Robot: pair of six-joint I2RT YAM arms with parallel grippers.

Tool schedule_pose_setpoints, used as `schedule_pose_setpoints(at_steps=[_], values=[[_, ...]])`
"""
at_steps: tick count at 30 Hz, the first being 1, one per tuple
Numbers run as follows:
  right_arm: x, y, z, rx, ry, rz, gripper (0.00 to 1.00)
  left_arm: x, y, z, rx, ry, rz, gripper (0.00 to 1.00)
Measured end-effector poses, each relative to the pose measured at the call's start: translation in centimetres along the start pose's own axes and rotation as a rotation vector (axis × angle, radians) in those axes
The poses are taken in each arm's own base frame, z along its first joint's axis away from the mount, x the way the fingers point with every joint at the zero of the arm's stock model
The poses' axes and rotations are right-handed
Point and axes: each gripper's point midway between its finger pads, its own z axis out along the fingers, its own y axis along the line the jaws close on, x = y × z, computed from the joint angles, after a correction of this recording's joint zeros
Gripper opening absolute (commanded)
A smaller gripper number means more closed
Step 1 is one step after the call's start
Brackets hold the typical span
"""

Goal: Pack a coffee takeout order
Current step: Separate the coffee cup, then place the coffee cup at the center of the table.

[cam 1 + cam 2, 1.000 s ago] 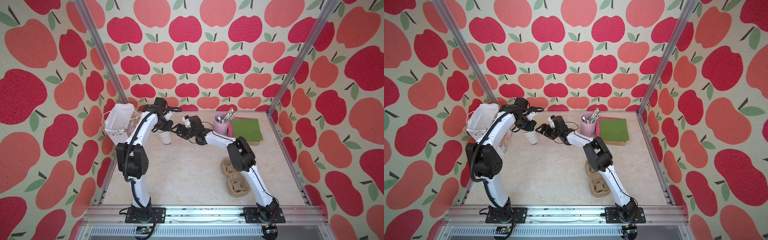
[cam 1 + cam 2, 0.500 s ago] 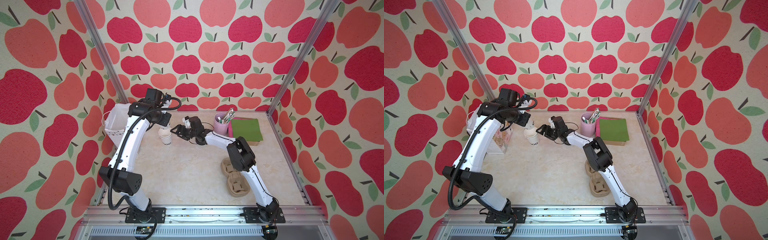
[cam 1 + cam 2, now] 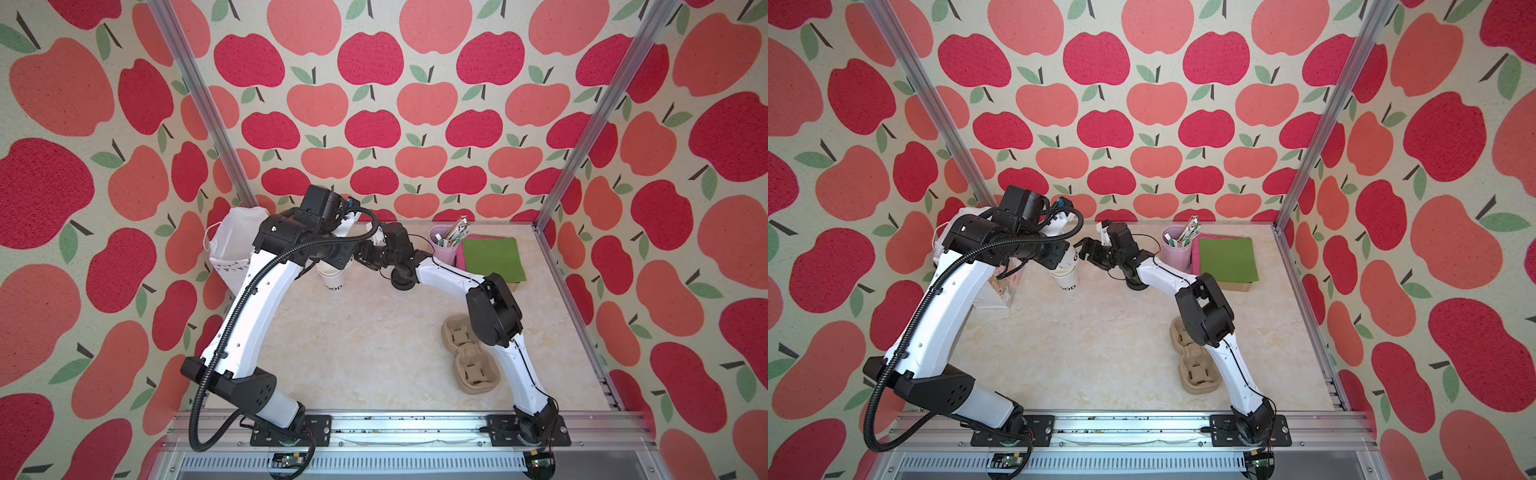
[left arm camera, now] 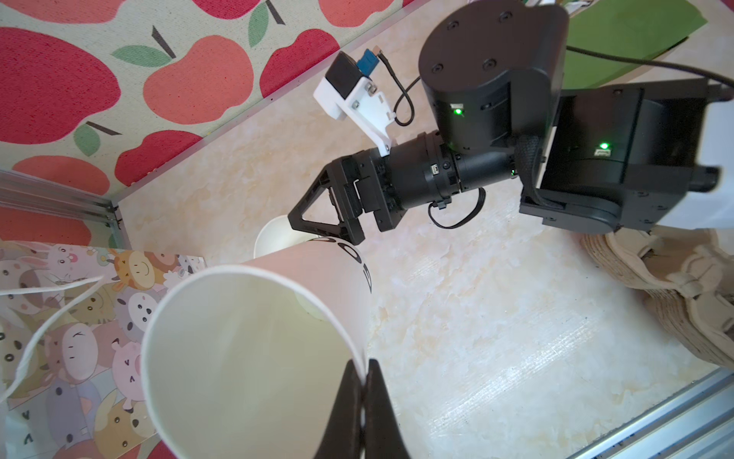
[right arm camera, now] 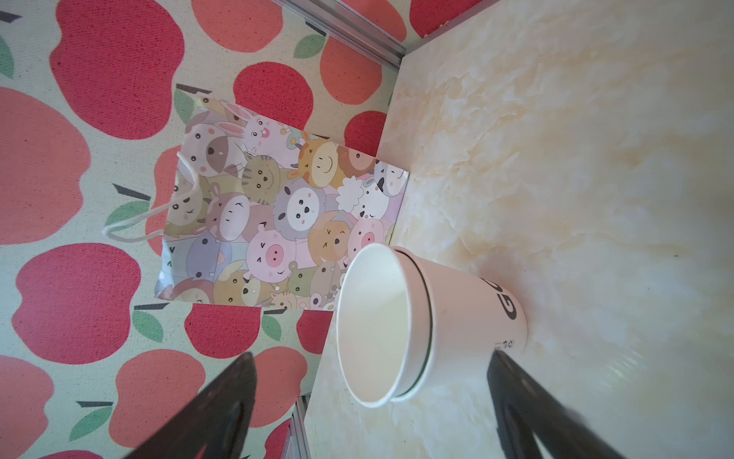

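The left gripper (image 4: 365, 362) pinches the rim of a cup (image 4: 246, 349), tilted just above the stack (image 5: 456, 314) (presumably to separate one). The right gripper (image 5: 370, 353) gapes wide and empty just beside that stack; the carrier (image 3: 463, 353) lies well apart.

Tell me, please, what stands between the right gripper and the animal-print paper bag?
Two nested white paper cups with black lettering stand upright on the table there, as the right wrist view shows.

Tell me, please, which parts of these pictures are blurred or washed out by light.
Right wrist view: the right tool's fingers are blurred, the table washed pale. Left wrist view: the paper cup is sharp, the right arm's white link blurred. Both top views: even light, sharp.
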Motion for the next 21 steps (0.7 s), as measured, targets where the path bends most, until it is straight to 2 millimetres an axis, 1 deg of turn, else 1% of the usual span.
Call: schedule_pose_setpoints(at_steps=[2,5,8,10,13,17,21], values=[[-0.7,0.7,-1.0,-0.003,-0.018,-0.013,0.94,0.1,-1.4,-1.1,0.023,-0.022,0.012,0.0],[-1.7,1.2,-2.8,0.007,-0.049,-0.032,0.95,0.8,-3.0,-2.5,0.054,-0.03,0.023,0.0],[-2.7,1.6,-4.7,0.024,-0.085,-0.06,0.96,1.8,-3.9,-3.3,0.074,-0.014,0.018,0.0],[-3.4,2.1,-6.0,0.037,-0.111,-0.084,0.97,2.7,-4.5,-3.1,0.087,0.009,0.01,0.0],[-4.4,3.2,-8.3,0.057,-0.152,-0.129,0.98,5.0,-5.8,-2.1,0.115,0.062,0.0,0.0],[-5.3,5.5,-11.4,0.084,-0.199,-0.207,0.99,8.0,-7.6,0.3,0.16,0.123,-0.03,0.0],[-5.9,7.9,-14.4,0.118,-0.237,-0.305,0.99,9.5,-9.0,2.8,0.182,0.147,-0.049,0.0]])
